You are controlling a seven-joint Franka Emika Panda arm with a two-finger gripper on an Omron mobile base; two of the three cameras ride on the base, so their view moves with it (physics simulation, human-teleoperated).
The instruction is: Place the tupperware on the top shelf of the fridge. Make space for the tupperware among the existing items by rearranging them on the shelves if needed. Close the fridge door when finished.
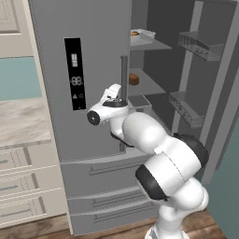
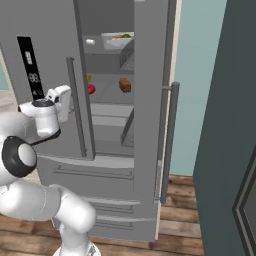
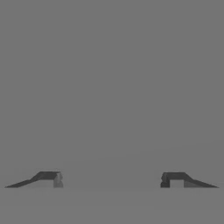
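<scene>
Jaws apart, far below tupperware [image 1: 142, 34]

Grey fridge [image 1: 88, 28] w/ black display [image 1: 75, 73], brown loaf [image 1: 134, 79], red doughnut [image 2: 91, 89]

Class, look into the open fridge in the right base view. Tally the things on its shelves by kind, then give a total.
tupperware: 1
white block: 1
yellow cheese wedge: 1
red doughnut: 1
brown loaf chunk: 1
Total: 5
</scene>
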